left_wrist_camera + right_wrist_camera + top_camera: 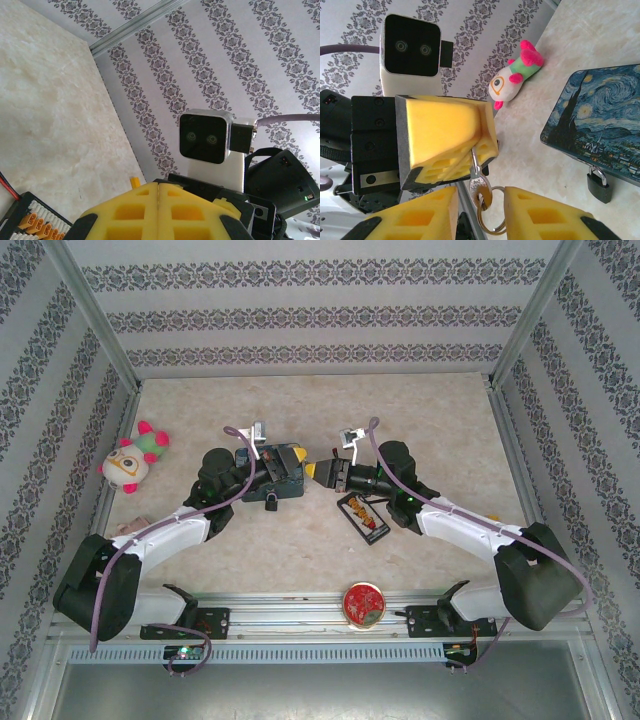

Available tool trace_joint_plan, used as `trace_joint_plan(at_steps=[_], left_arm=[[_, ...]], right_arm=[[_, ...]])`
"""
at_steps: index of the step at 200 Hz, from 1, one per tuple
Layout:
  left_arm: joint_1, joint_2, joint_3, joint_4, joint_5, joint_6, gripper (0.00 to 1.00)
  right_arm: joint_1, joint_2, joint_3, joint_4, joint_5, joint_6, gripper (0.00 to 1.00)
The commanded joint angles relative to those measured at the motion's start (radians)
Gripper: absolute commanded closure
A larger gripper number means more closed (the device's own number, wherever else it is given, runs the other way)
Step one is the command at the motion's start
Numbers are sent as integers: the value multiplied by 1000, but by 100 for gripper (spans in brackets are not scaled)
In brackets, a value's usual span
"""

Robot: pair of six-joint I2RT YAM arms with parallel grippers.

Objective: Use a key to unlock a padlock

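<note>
Nearest, the key [479, 184] and its ring [487, 220] are flanked by the right gripper [481, 196], which is parted and untouching. The key's blade is pinched in the closed left gripper [487, 150]. Farther off, the padlock [598, 184] is seen on the bench [535, 150], at the blue tin's [600, 120] edge.

Black padlock [598, 184] lies against the blue tin [600, 120]; silver key [478, 181] hangs pinched in the left claw [479, 150].

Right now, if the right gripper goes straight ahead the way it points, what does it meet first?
Probably the key, dangling from the left gripper between the right gripper's open fingers.
</note>
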Motion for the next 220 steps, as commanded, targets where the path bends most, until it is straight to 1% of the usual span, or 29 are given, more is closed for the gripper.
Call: trace_joint_plan(at_steps=[1, 25, 85, 220], left_arm=[[-16, 1, -2, 67, -2, -16, 100], [-16, 7, -3, 70, -5, -22, 100], [-23, 25, -1, 95, -1, -41, 100], [-24, 59, -2, 142, -33, -65, 100]], right_arm=[[4, -2, 29, 42, -18, -19, 72], [3, -2, 26, 51, -20, -18, 75], [-16, 3, 28, 82, -34, -9, 73], [-30, 4, 14, 93, -56, 7, 80]])
